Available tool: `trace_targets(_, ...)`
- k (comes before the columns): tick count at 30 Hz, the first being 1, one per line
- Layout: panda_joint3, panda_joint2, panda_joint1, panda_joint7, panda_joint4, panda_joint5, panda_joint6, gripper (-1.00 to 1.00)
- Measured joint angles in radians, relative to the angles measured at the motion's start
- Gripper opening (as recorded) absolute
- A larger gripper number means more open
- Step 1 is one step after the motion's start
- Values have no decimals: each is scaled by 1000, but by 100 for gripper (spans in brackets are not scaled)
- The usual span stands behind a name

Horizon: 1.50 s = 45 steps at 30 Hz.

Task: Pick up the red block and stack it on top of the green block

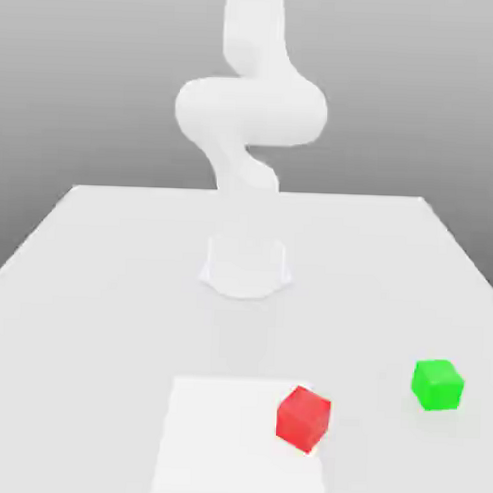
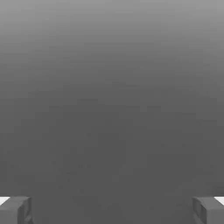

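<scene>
The red block [image 1: 304, 419] rests on the white table [image 1: 89, 285] near its front edge, turned a little, overlapping the corner of a paler square patch [image 1: 224, 440]. Toward the exterior view's right and slightly farther back, the green block [image 1: 438, 385] stands alone, apart from the red one. In the hand view my gripper [image 2: 112, 211] is open, its two grey fingertips [image 2: 15, 211] set wide apart with nothing between them, facing a plain grey background. Neither block lies between the fingers.
The white arm [image 1: 250, 111] rises from its round base [image 1: 246, 267] at the table's middle and bends upward out of the picture. The table's edges run along the left, right and back.
</scene>
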Motion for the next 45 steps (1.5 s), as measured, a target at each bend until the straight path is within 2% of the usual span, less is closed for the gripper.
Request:
trace_targets(7,53,263,10,180,-121,96,136,0)
trace_targets(13,125,480,8,377,-223,111,253,0)
trace_targets(17,161,624,9,553,-293,58,335,0)
trace_targets(20,157,732,28,720,-345,-31,395,0)
trace_targets(26,92,948,72,841,-335,-148,566,0)
trace_targets(27,81,978,81,849,-331,-158,592,-100)
trace_targets(34,79,983,82,852,-330,-162,598,-100)
trace_targets(40,119,795,67,795,-358,-76,440,-100)
trace_targets(45,174,748,187,949,-352,-42,385,-100)
